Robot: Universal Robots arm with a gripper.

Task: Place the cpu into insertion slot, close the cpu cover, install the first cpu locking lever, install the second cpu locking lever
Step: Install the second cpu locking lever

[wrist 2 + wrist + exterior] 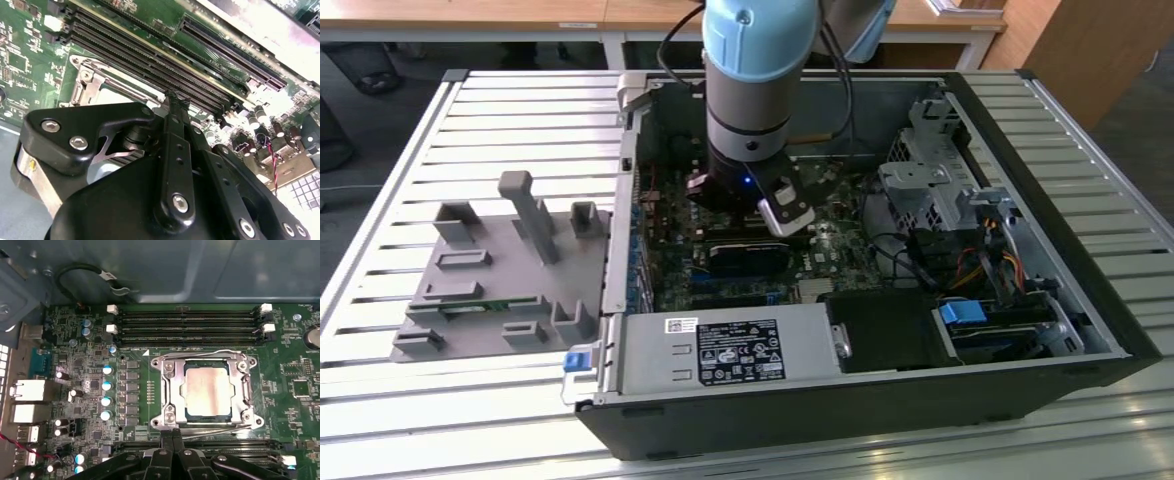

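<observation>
The cpu point(206, 390), a tan-silver square chip, lies in the insertion slot, whose dark rim point(205, 416) shows along the chip's edge. The silvery cpu cover point(170, 385) lies flat over it and frames the chip. One thin wire lever point(220, 351) runs along the socket's side by the memory slots. A second lever point(210, 425) runs along the side by my fingers. My gripper point(172, 435) is shut with nothing visibly between its fingers, its tip right at that second lever. In the second wrist view the gripper point(172, 100) points at the board beside the socket's corner point(87, 82).
Memory slots point(185, 322) flank the socket, with another row point(240, 444) close to my fingers. Capacitors point(106, 392) stand beside it. The arm point(747, 100) reaches into the open case between the grey power-supply box point(720, 350) and drive cage point(934, 190). A grey fixture plate point(494, 280) lies at the exterior view's left.
</observation>
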